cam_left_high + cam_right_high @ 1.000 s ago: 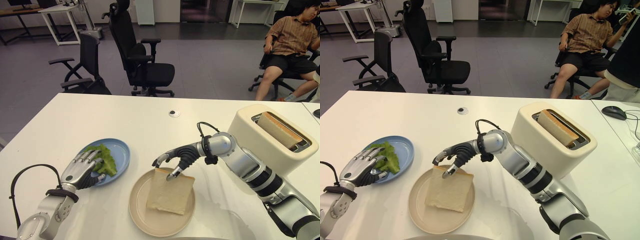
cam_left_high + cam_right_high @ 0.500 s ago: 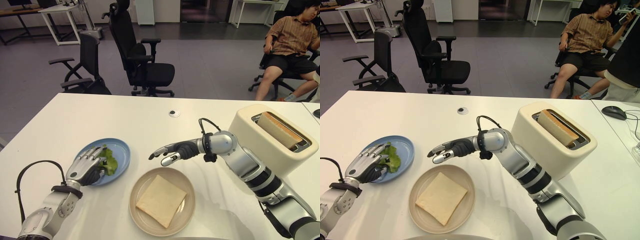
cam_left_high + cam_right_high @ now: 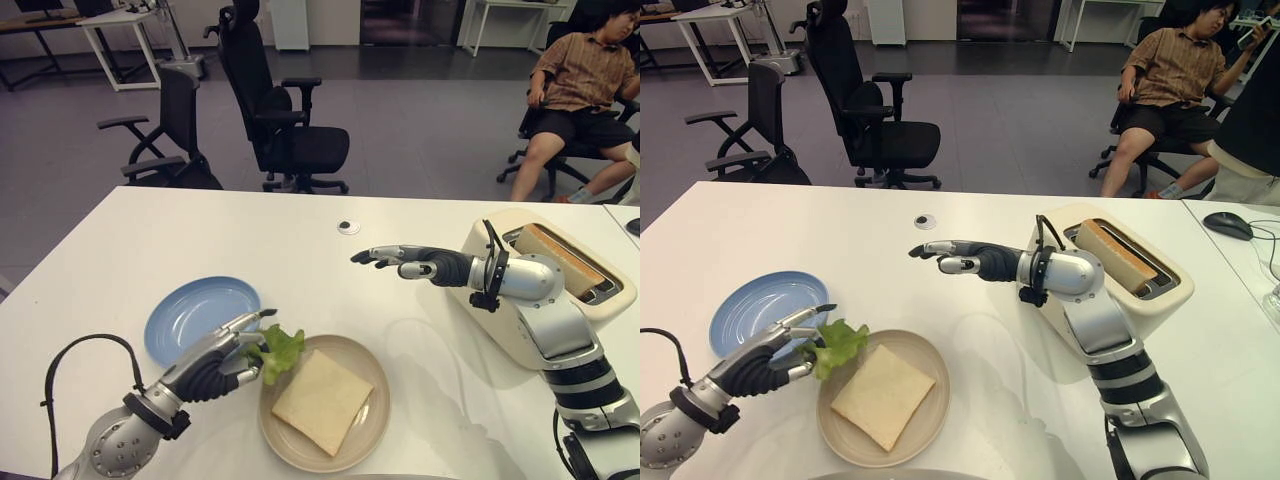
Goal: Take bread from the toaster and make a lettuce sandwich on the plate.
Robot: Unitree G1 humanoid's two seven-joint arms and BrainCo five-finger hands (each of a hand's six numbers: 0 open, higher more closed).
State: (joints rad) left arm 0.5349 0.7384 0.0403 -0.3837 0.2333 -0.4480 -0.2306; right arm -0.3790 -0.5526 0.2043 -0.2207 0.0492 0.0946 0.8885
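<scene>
A slice of bread lies flat on the beige plate near the table's front edge. My left hand is shut on a green lettuce leaf, held at the plate's left rim. My right hand hangs open above the table, between the plate and the cream toaster, palm down and holding nothing. A second slice of bread stands up out of the toaster's slot at the right.
A bare blue plate sits left of the beige one. A small round cable port marks the table's far middle. Office chairs stand beyond the far edge, and a computer mouse lies at the far right.
My left hand has lifted the lettuce off the blue plate and carried it right to the beige plate's rim. My right hand has let go of the bread and drawn back up toward the toaster.
</scene>
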